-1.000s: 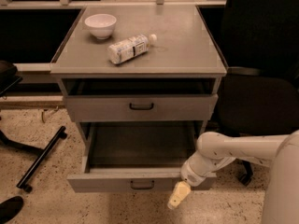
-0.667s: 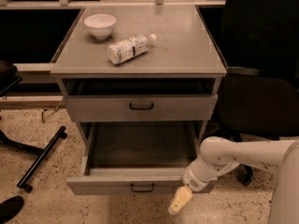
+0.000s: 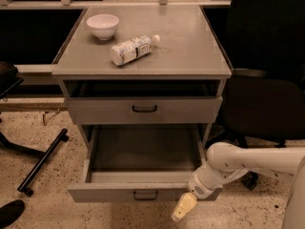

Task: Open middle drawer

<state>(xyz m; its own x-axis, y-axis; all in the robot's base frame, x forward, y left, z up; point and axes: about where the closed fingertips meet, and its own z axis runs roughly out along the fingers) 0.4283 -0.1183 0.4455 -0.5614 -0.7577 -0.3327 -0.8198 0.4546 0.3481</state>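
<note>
Tool (image 3: 183, 207): lowest and nearest, on a white arm (image 3: 248, 159) coming in from the right; only a pale yellow tip shows, so wide or narrow cannot be told.
Middle drawer (image 3: 109, 193): just left of the tool, pulled far out; the arm's wrist hides its front's right end, and its handle (image 3: 145, 194) sits further left.
Upper drawer (image 3: 105, 111): above and behind the tool, slightly out.
Counter (image 3: 190, 51): farthest up, with a white bowl (image 3: 102, 25) and a bottle (image 3: 131, 49) on its side.
Chair (image 3: 267, 104): behind the arm, dark, cut off at the right.
</note>
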